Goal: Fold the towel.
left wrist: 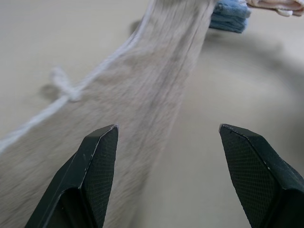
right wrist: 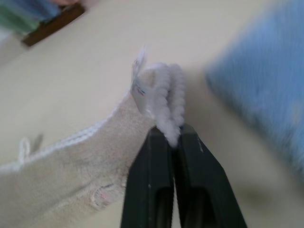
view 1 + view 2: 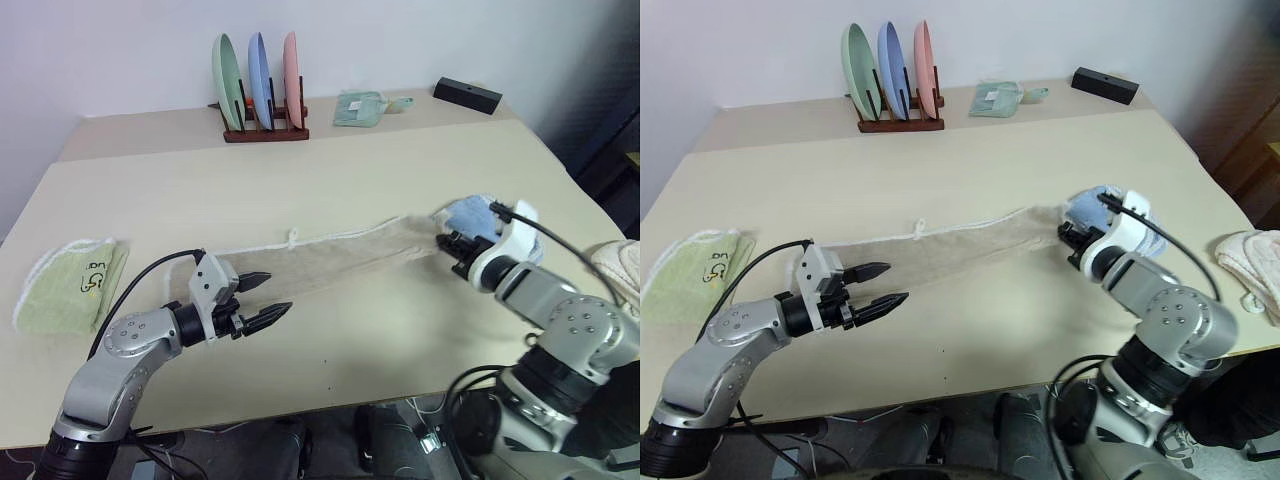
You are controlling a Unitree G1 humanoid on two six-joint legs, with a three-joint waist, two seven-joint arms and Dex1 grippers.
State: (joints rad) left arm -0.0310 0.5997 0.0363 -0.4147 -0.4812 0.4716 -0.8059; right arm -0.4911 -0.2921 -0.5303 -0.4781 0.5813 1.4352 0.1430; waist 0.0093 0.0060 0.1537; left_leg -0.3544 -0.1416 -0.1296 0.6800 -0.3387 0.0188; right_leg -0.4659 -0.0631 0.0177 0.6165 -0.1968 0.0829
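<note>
A: Item one, nearest you at seven o'clock: left gripper [image 3: 268, 297], fingers spread apart, nothing between them, hovering at the near end of the towel [image 3: 340, 255]

B: And the right?

A: Item two, four o'clock: right gripper [image 2: 174, 135], clenched on the towel's far corner. You can see the white piped edging and a small tag bunched between its fingers, with the end lifted off the table [image 3: 330, 165]

B: Where does the towel lie?

A: Item three: beige terry, gathered into a long narrow strip across the centre from eight o'clock toward three, its white loop [image 3: 293, 238] on the far edge. A light blue folded towel [image 3: 468, 214] sits just behind the right gripper

B: Handling?

A: Judged soft, light and limp; it will sag and bunch rather than hold shape. The piped corners look the firmest hold. You would likely want the left gripper on the near-end corner, matching the right

B: Others?

A: Green towel [image 3: 62, 285] at nine o'clock; plate rack [image 3: 262, 80] at twelve
</note>
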